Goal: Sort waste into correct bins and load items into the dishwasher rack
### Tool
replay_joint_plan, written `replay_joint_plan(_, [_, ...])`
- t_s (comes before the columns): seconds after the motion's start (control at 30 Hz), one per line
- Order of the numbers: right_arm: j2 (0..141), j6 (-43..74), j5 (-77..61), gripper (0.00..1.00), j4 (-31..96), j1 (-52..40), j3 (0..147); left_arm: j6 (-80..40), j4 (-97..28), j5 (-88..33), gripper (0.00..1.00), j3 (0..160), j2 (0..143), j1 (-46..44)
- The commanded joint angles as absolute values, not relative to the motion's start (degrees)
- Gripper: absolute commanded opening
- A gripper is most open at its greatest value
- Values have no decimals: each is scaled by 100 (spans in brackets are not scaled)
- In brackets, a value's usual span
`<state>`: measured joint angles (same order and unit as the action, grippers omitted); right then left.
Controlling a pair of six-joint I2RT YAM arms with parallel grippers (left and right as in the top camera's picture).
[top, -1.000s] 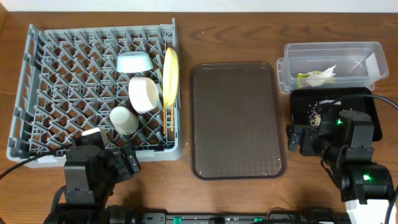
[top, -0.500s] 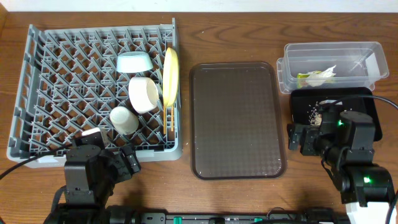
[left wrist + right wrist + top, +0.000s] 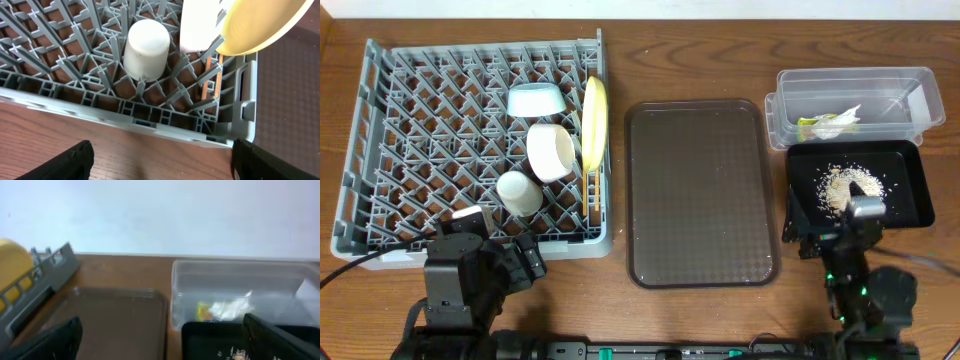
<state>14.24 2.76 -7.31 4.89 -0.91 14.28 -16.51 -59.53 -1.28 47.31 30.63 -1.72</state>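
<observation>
The grey dishwasher rack (image 3: 420, 150) holds a light-blue bowl (image 3: 536, 99), a white bowl (image 3: 551, 151), a cream cup (image 3: 518, 192), an upright yellow plate (image 3: 594, 122) and chopsticks (image 3: 588, 195). My left gripper (image 3: 520, 258) stands open just in front of the rack's near wall (image 3: 150, 117), facing the cup (image 3: 146, 49). The clear tub (image 3: 855, 105) contains the white wrapper (image 3: 840, 120) and the snack packet (image 3: 808, 126). Rice scraps (image 3: 848, 185) lie in the black tray (image 3: 910, 190). My right gripper (image 3: 818, 238) is open and empty at that tray's near left corner.
A large brown serving tray (image 3: 700, 192) lies between the rack and the bins. In the right wrist view the tub (image 3: 240, 287) and black tray (image 3: 215, 335) are ahead, with a white wall behind. Both arm bases stand at the table's front edge.
My right arm has raised its gripper and tilted it up, uncovering the black tray and the rice in it. The left arm has not moved.
</observation>
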Motion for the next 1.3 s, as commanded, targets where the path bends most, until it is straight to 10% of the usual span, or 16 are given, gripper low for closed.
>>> replay_joint_plan(0.0, [790,75,-464,99,145,-156,906,-1675,-5946,-80,90,4709,3059,-176])
replay_joint_plan(1.27, [32,-718,-454,99,390,-1,32,-1675,-5946,-80,90,4709,3059,-174])
